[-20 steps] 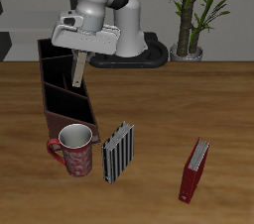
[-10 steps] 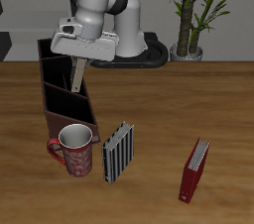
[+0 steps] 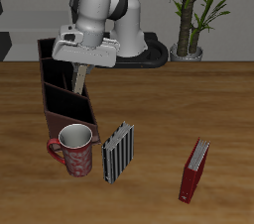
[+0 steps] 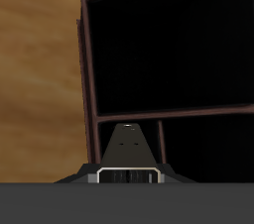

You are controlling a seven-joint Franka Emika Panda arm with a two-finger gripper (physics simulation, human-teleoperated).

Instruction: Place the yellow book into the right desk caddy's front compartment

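The right desk caddy [image 3: 65, 97] stands open-topped, and the wrist view shows its front compartment [image 4: 169, 55] as a dark, unblocked well bounded by thin maroon walls and a divider [image 4: 149, 119]. The yellow book [image 3: 77, 75], clamped in the gripper [image 3: 78, 61], hangs over the caddy's front compartment, so only the side wall and the divider crowd its path. The red mug [image 3: 73, 150] stands just beside the caddy's near end, with the striped book [image 3: 117, 153] next to it; the red book [image 3: 194, 169] is well apart.

arm: white rounded shells | joints: grey | tool [image 3: 77, 70]: pale grey block
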